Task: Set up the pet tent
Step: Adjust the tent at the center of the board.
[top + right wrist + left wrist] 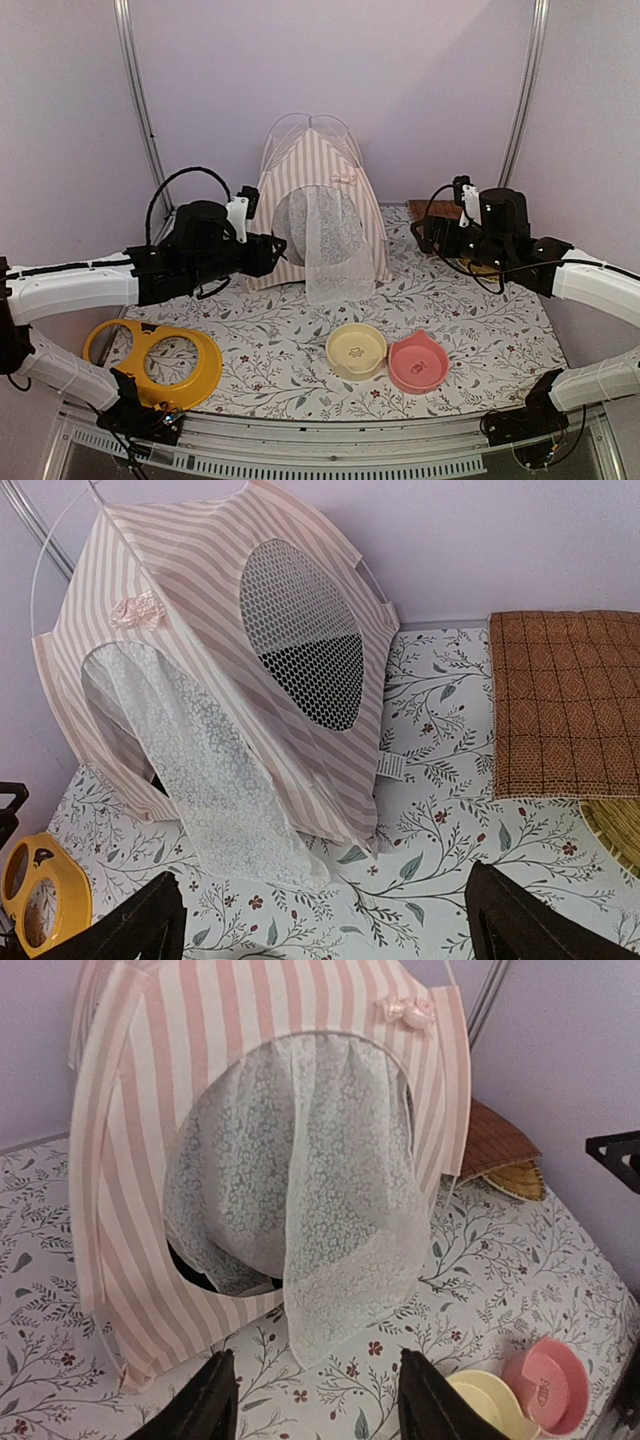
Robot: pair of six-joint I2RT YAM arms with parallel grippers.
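Observation:
The pet tent, pink-and-white striped, stands upright at the back middle of the floral cloth, its thin clear poles arching over the peak. A white lace curtain hangs over its round door. My left gripper hovers just left of the tent's front, open and holding nothing. In the left wrist view the tent fills the frame beyond the open gripper. My right gripper is open to the tent's right, apart from it. The right wrist view shows the tent's mesh window beyond the empty gripper.
A cream bowl and a pink bowl sit side by side near the front. A yellow two-hole bowl stand lies front left. A brown quilted mat lies back right, with a woven piece beside it.

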